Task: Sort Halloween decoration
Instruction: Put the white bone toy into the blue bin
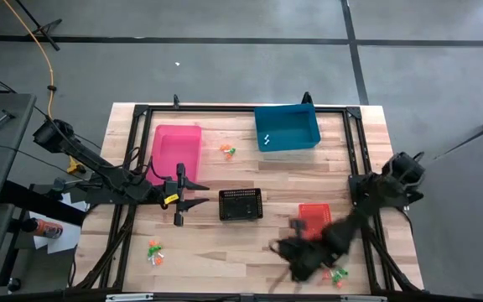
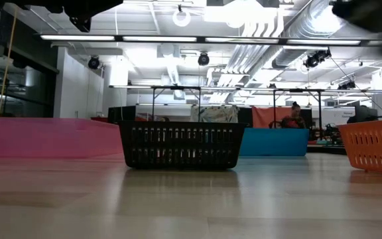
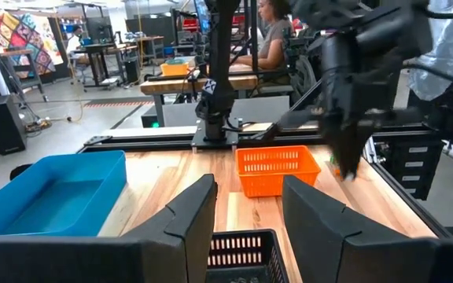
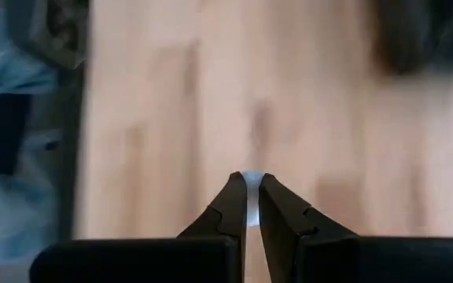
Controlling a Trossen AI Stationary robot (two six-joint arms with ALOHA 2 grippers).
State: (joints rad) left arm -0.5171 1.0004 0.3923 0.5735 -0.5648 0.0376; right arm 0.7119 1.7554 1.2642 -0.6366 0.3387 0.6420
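Bins number four on the plank-wood table (image 1: 225,252): a pink bin (image 1: 176,148) near the far left corner, a blue bin (image 1: 287,127) at the far edge toward the right, a black bin (image 1: 241,204) of slotted plastic mesh in the middle, and a red bin (image 1: 314,215) (orange-looking from the left wrist camera) of the same lattice, toward the near right. The pink and blue ones have smooth, solid walls.

Three loose clusters of Halloween decoration show from above, each a few tiny orange and green bits: one cluster (image 1: 227,151) between the pink and blue bins, one cluster (image 1: 154,252) near the near left corner, one cluster (image 1: 338,274) at the near edge on the right. Two white specks (image 1: 267,139) lie inside the blue bin.

The left gripper (image 1: 193,195) hangs just left of the black bin, its two flat, angular fingers spread with nothing between them. The right gripper (image 4: 247,206) is over the near right of the table, its tips pinching a small pale trinket (image 4: 250,196).
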